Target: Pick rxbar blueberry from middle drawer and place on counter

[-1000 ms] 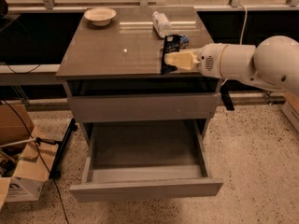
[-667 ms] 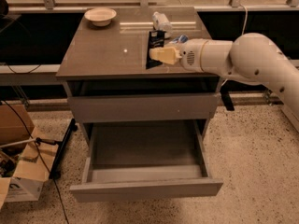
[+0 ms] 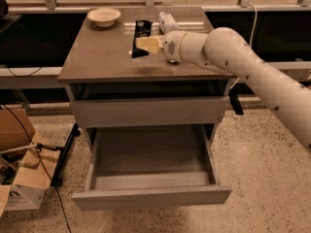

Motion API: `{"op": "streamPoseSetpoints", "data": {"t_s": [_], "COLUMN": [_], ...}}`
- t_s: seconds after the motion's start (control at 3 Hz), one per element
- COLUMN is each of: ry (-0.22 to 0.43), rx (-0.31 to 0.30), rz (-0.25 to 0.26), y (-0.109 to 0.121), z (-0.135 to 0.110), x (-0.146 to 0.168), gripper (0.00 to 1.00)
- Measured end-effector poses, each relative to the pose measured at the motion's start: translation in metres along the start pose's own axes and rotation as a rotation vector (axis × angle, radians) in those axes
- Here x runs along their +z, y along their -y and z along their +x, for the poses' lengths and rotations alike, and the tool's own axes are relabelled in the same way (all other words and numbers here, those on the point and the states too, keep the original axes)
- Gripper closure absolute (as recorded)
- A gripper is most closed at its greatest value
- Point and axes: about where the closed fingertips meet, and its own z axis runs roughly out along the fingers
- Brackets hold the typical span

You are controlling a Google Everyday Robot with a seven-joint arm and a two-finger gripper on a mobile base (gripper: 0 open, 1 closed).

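Observation:
The rxbar blueberry (image 3: 142,36), a dark flat bar, stands on end over the middle of the counter (image 3: 104,57). My gripper (image 3: 147,44) comes in from the right and is opening on the bar with its pale fingers (image 3: 150,44) across the bar's lower half. The bar's bottom end is close to the counter top; I cannot tell if it touches. Below, the middle drawer (image 3: 150,195) is pulled out and its flat bottom is bare.
A pale bowl (image 3: 104,16) sits at the counter's back left. A drink can (image 3: 166,20) lies at the back behind my wrist. A closed drawer front (image 3: 146,111) is above the open one. Cardboard boxes (image 3: 19,174) and cables lie on the floor at left.
My arm has swung left across the counter, carrying the bar from right of centre to the middle of the top.

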Motion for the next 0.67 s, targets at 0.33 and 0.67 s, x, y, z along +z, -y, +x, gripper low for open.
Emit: {"op": "streamPoseSetpoints", "data": {"t_s": [0.33,0.67], "ry": [0.011,0.009], "rx": [0.036,0.041], "rz": [0.001,-0.006], "y": [0.003,-0.001], "z": [-0.004,-0.004], "x": [0.041,0.051], "gripper": [0.58,0.34]}}
